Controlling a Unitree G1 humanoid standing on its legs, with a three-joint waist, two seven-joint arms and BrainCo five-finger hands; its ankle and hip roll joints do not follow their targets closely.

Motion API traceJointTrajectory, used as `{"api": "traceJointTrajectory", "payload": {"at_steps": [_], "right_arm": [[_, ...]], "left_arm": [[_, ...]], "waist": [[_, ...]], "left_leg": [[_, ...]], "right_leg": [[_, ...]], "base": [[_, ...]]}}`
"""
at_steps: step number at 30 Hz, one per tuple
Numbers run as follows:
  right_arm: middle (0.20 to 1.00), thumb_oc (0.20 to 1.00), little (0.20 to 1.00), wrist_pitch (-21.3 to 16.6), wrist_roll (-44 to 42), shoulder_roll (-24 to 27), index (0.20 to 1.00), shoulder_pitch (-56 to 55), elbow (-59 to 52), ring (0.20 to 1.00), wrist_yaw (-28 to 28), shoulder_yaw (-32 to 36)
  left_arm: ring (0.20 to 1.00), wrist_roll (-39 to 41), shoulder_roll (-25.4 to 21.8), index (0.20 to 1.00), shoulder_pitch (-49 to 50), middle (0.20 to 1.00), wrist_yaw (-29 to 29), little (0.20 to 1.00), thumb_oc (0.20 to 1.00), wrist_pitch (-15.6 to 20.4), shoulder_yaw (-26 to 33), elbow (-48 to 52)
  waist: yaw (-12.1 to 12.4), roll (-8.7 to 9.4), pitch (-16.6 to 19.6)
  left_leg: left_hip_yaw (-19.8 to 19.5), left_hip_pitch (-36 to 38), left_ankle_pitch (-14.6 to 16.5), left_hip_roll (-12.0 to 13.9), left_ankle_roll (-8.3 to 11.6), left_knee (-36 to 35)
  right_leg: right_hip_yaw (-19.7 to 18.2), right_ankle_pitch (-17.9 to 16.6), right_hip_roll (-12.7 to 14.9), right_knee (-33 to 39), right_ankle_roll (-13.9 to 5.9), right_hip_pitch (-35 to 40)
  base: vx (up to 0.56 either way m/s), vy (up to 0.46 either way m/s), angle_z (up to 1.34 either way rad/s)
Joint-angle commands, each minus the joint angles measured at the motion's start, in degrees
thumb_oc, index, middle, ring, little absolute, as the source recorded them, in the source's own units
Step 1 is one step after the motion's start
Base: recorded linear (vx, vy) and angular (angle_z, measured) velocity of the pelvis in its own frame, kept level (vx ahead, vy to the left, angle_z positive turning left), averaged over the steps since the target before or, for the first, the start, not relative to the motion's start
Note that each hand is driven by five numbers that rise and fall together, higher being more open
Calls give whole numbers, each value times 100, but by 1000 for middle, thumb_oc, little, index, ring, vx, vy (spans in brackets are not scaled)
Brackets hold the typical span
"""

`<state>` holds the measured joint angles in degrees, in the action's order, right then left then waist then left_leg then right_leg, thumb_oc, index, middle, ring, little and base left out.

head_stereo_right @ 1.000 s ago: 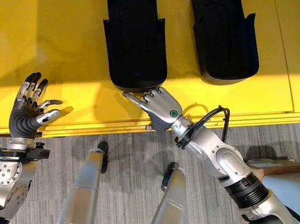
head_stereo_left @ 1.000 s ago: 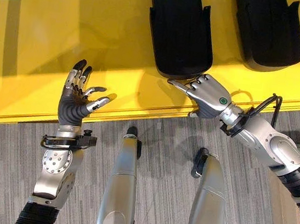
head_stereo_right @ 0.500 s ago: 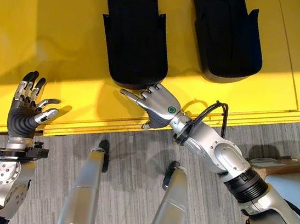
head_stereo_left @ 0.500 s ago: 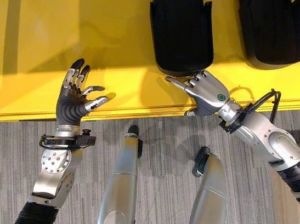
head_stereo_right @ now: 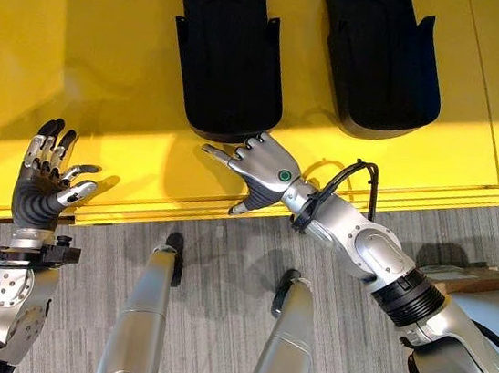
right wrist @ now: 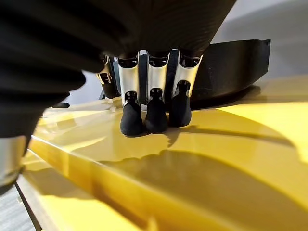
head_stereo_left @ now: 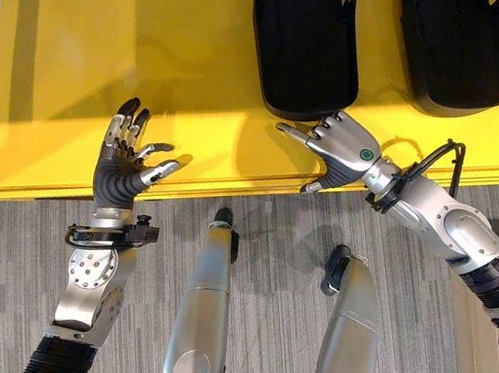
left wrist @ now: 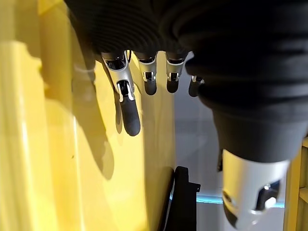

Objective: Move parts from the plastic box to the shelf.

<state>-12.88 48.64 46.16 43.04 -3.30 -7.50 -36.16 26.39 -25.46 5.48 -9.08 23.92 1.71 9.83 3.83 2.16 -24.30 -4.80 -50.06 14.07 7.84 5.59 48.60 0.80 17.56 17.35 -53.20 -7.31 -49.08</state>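
My left hand [head_stereo_left: 123, 170] hovered spread and empty at the yellow shelf's [head_stereo_left: 71, 71] near edge. My right hand [head_stereo_left: 342, 148], most fingers curled with one extended, gripping nothing, touched the near end of one black part [head_stereo_left: 305, 42]. A second black part [head_stereo_left: 456, 48] lay beside it.
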Motion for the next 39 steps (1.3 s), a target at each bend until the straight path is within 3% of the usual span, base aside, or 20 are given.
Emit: {"api": "traceJointTrajectory", "payload": {"at_steps": [1, 24, 27, 39], "right_arm": [[1000, 1000, 1000, 416, 12, -166, 1000, 841, 397, 1000, -445, 325], [1000, 1000, 1000, 557, -95, -176, 1000, 872, 627, 1000, -626, 498], [1000, 1000, 1000, 344, -372, -217, 1000, -245, -13, 1000, -510, 949], [1000, 1000, 1000, 53, -806, -296, 1000, -2097, -839, 1000, -399, 1657]], "left_arm": [[1000, 170, -142, 1000, 502, 1000, 0, 1000, 1000, -230, -202, -456], [1000, 165, -198, 1000, 490, 1000, 7, 1000, 1000, -247, -253, -500], [1000, 93, -84, 1000, 463, 1000, -22, 1000, 1000, -296, -228, -506], [1000, -88, -4, 1000, 463, 1000, -122, 1000, 1000, -307, -261, -507]], "waist": [[143, 44, 183], [135, -11, 174], [5, 6, 162], [-209, 42, 221]], "left_leg": [[-72, -357, -571, -41, -147, -194], [-71, -394, -626, -39, -138, -198], [-79, -395, -632, -24, -138, -203], [-61, -209, -651, 75, -91, -325]], "right_leg": [[-132, -481, -19, 15, 185, -226], [-145, -501, -39, -18, 189, -282], [-154, -495, -68, -11, 184, -282], [-165, -480, -101, 51, 151, -182]], "base": [[0, 0, 0], [0, 0, 0], [0, 0, 0], [2, -3, 0]]}}
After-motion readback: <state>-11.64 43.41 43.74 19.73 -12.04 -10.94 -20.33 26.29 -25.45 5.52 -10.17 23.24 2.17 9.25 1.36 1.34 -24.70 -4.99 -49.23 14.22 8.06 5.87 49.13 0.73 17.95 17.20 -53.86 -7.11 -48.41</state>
